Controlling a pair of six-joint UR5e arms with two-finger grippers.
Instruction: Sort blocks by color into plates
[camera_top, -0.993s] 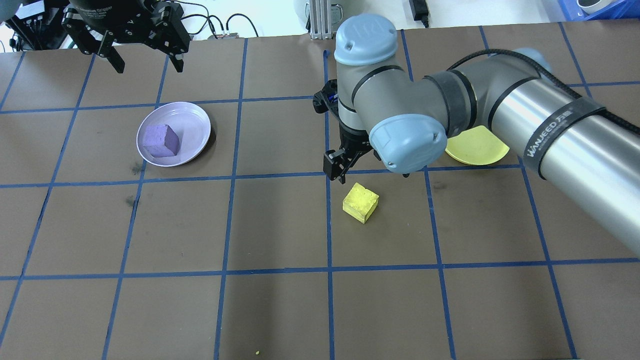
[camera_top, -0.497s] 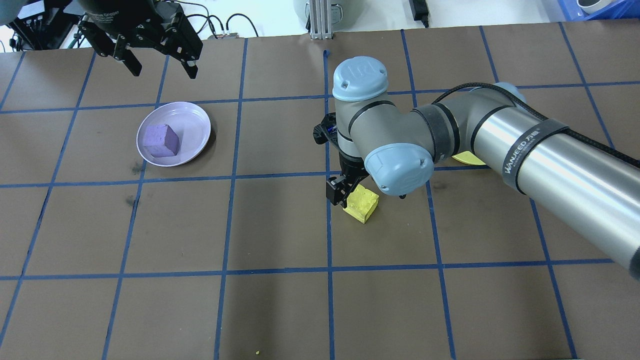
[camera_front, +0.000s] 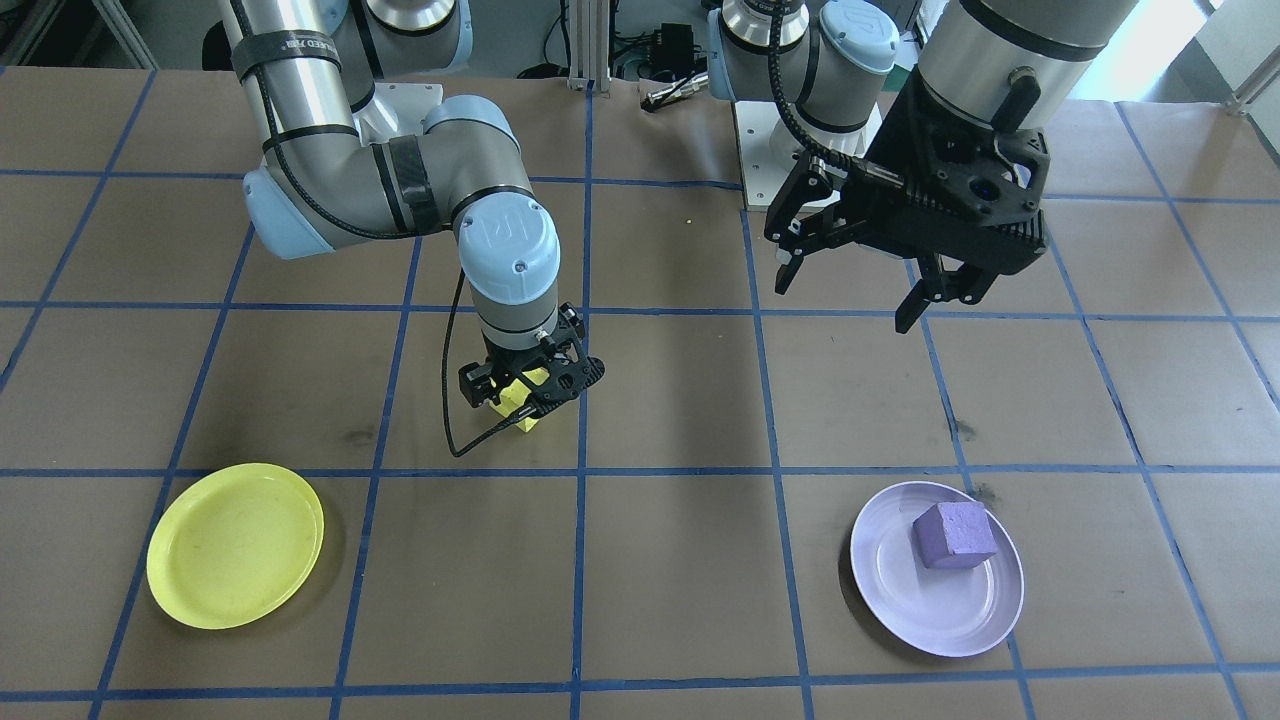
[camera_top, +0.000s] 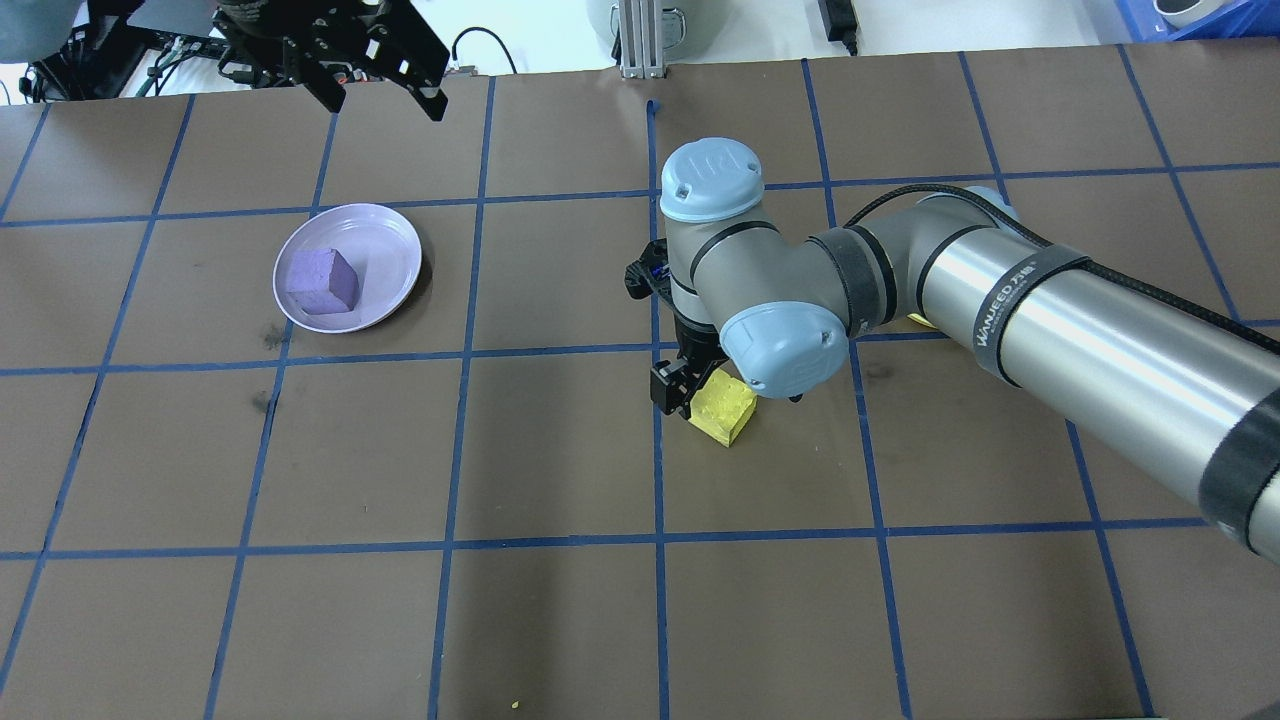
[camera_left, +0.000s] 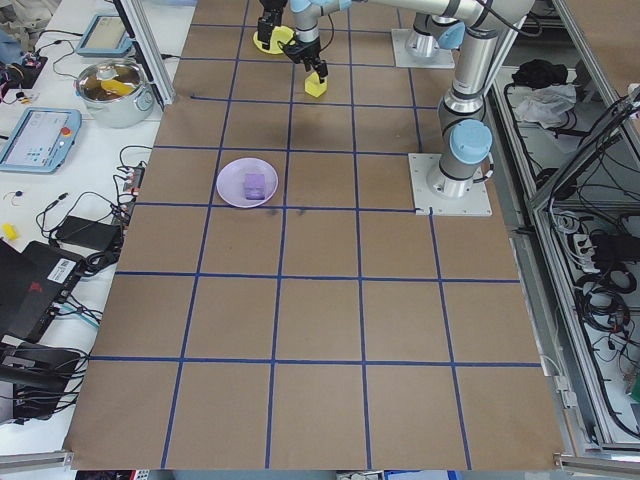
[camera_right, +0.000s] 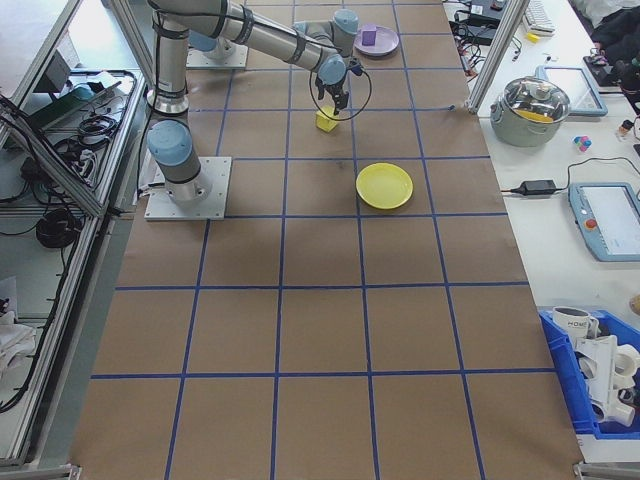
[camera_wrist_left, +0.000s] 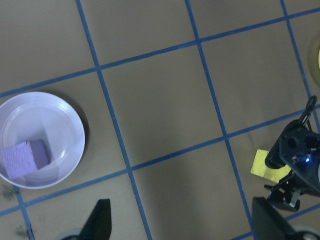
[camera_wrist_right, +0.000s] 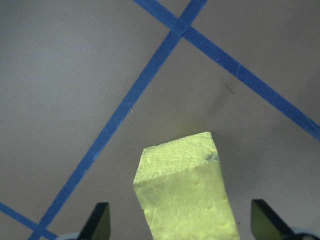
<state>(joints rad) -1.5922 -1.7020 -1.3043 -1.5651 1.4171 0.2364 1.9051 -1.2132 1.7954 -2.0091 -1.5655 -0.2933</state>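
Spread wide around rough foam yellow block: right gripper, not yet clamped. Raised and open, left gripper; glossy lavender plate holding purple block.

1. The table was brown, crossed by a blue tape grid.
2. A lavender plate sat toward its left end.
3. A yellow plate lay toward its right end.
4. A yellow block rested near the middle.

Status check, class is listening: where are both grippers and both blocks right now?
Right gripper open, straddling yellow block on the table. Left gripper open, raised, empty. Purple block in lavender plate. Yellow plate empty, path unobstructed.
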